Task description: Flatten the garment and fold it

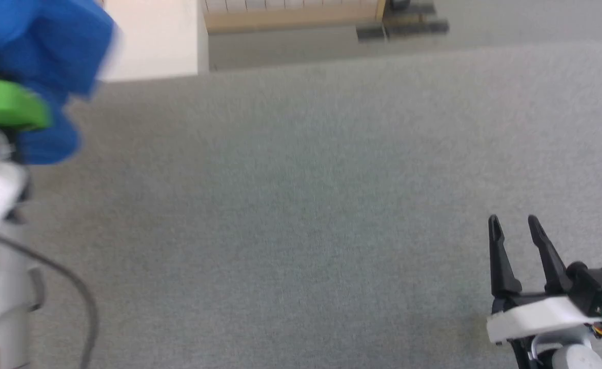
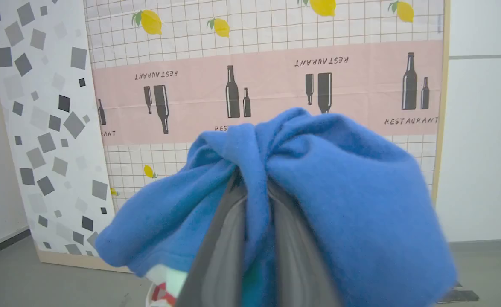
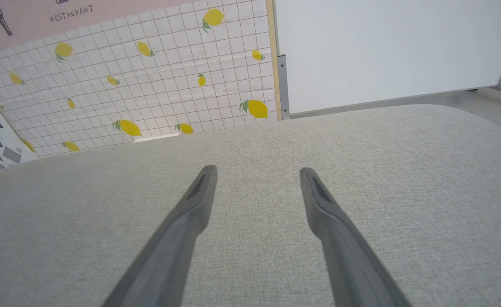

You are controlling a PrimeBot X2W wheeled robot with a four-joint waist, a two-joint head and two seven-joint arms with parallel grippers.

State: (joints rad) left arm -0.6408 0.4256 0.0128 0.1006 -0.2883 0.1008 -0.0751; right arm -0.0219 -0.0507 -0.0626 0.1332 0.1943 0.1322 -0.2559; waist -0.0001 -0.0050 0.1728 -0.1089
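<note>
— Pinching a bunched fold of the garment [image 2: 318, 183] with the left gripper [image 2: 254, 184], fingers pressed nearly together on the blue cloth. Draped over both tips and hanging below them, held up above the padded grey surface [image 1: 301, 205].

— Handling like what?

— Soft and light, judging by the droop. Thick jersey, not slippery, nothing fragile. Likely to swing and twist if moved fast. Gripped by 1 wad somewhere mid-body, so no clean hang.

— Better place to take hold?

— Probably a hem or shoulder seam, at 2 corners, 1 per gripper. Hard to pick out now: just a scrap of white and red trim [image 2: 161, 291] peeking out below the left fingers.

— And the right gripper [image 1: 514, 225]?

— Spread wide, holding nothing, low over the surface, well apart from the cloth.

— Room to work?

— Plenty of open surface ahead of the right gripper and between the 2 grippers. Watch the far edge, rounded off beyond the right tips, with a lemon-print panel [image 3: 148, 98] standing past it. Best to lay the cloth down well short of that edge, then spread outward.
</note>
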